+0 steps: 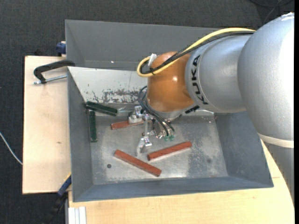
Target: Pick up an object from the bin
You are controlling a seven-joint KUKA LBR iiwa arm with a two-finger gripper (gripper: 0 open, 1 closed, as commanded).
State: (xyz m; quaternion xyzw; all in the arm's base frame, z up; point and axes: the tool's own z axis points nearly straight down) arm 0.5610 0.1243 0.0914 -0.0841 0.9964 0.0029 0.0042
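Red-brown flat stick (170,150) lies just beside the gripper (155,141), which is spread and empty, toward the grey metal bin's (79,139) near-right corner, its long axis roughly along the near wall.

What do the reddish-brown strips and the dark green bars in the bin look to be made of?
Reddish-brown strips: probably matte plastic or painted wood; flat, even colour, no glare. Dark green bars: likely plastic, slightly glossy, with faint highlights. Neither is certain.
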